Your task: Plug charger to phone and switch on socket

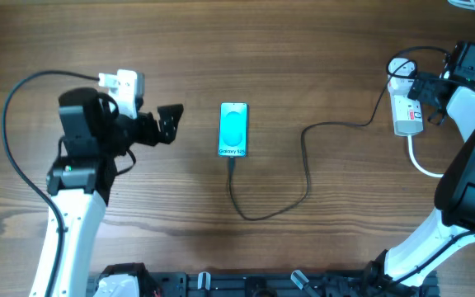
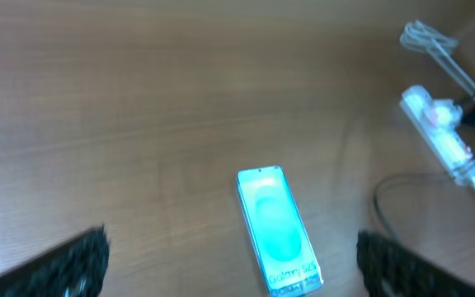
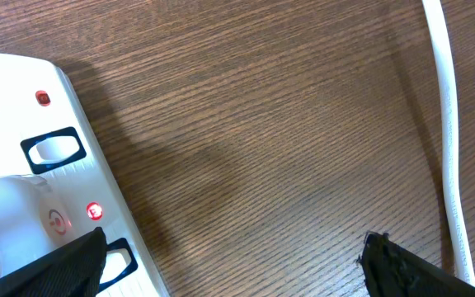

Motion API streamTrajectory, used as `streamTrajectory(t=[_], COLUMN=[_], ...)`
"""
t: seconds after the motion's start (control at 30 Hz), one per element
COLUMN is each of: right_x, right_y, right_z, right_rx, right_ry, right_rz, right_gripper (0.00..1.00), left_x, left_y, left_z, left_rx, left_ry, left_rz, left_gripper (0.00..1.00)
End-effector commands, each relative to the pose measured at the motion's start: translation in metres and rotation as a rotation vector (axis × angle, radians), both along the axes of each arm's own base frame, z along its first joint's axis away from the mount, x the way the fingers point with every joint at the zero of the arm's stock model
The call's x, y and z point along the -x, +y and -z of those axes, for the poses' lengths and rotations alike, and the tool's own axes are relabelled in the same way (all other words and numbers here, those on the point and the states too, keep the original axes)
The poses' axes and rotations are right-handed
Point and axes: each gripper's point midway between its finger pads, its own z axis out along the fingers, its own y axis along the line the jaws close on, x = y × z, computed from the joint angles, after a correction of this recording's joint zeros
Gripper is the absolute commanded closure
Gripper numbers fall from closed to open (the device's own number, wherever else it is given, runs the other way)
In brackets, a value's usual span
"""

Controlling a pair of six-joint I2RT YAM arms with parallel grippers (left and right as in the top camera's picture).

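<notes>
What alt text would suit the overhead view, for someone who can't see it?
A turquoise-screened phone lies on a wooden table, a thin black charger looping from its lower end to a white socket at the right. The left gripper hovers open beside the phone; the right gripper is at the socket.

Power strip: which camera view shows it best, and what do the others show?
Right wrist: the power strip fills the left edge, red lights sharp, though cropped. Overhead shows it small, partly under the right arm; left wrist shows it blurred, far right.
</notes>
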Motion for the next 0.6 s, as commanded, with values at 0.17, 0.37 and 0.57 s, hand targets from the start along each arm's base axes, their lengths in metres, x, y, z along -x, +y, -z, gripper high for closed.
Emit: streamTrajectory(t=[0.17, 0.37, 0.57], right_x=[-0.008, -0.008, -0.008], right_y=[0.011, 0.011, 0.011], right_z=[0.006, 0.006, 0.006], right_rx=[-0.026, -0.026, -0.026], right_ry=[-0.006, -0.006, -0.006], right_rz=[-0.027, -0.027, -0.027], right_gripper=[0.0, 0.0, 0.0], left_x=[0.028, 0.06, 0.083], left_y=[-0.012, 0.007, 0.025], left_z=[-0.002, 0.03, 0.047], left_rx=[-0.018, -0.064, -0.034], left_ry=[-0.376, -0.434, -0.49], left_rz=[0.023, -0.088, -0.178], left_gripper=[0.0, 0.0, 0.0])
